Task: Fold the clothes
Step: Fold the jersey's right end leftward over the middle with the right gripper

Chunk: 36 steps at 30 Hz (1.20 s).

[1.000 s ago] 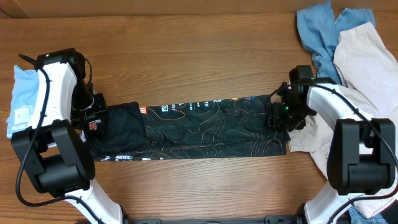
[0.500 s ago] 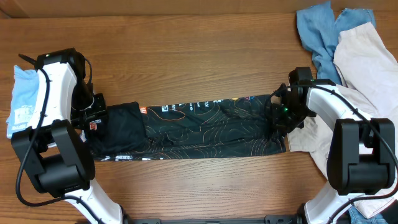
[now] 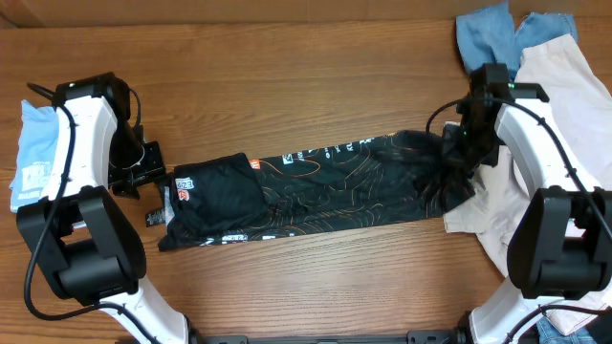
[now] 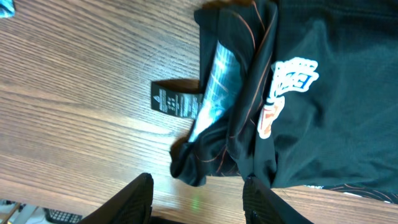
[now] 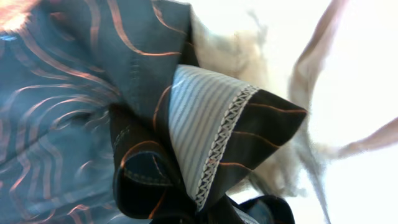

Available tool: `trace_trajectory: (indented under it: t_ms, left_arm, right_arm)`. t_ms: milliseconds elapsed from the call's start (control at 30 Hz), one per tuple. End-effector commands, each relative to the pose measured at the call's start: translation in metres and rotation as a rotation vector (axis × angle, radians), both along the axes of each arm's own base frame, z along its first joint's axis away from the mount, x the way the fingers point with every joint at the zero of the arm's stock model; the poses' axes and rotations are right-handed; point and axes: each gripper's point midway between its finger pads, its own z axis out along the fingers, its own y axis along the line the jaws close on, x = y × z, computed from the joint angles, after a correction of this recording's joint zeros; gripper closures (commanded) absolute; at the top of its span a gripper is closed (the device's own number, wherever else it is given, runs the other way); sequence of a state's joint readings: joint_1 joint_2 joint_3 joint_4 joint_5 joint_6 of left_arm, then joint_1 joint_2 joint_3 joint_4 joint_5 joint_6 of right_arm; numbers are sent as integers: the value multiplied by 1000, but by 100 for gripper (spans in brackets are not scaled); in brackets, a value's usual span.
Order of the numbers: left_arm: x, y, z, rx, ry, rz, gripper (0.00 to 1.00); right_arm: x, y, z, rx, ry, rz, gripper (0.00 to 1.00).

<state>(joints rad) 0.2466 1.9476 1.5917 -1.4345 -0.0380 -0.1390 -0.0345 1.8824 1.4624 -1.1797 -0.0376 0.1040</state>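
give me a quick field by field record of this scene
main item: black garment, stretched lengthwise on the table, left end folded over
right gripper: shut on the black garment's bunched right end
left gripper: open, at the garment's left end, holding nothing
right side pile: beige garment, blue garment
far left: light blue garment, partly under the left arm

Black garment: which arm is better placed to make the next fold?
Right. The right jaws are shut on the garment's bunched end. The left jaws stand open beside the other end, holding nothing.
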Motion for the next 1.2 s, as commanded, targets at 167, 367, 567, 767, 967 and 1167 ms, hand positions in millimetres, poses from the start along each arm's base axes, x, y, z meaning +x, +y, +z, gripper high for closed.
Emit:
trace_trajectory:
  t_ms: [167, 367, 567, 767, 967, 1167]
  left_arm:
    - [0, 0, 9, -3, -34, 13, 48]
    - [-1, 0, 9, -4, -31, 13, 48]
    - [-1, 0, 9, -4, -31, 13, 48]
    - [-1, 0, 9, -4, -31, 13, 48]
    - [-1, 0, 9, -4, -32, 13, 48]
    - [-1, 0, 9, -4, -32, 13, 48]
  right_arm:
    - [0, 90, 15, 28, -40, 226, 96]
    - [-17, 173, 17, 77, -75, 352, 96]
    - [-30, 225, 17, 107, -123, 455, 96]
    - [-36, 260, 19, 139, -178, 534, 96]
    - [-45, 272, 6, 161, -133, 560, 96]
    - [-50, 280, -8, 177, -100, 578, 96]
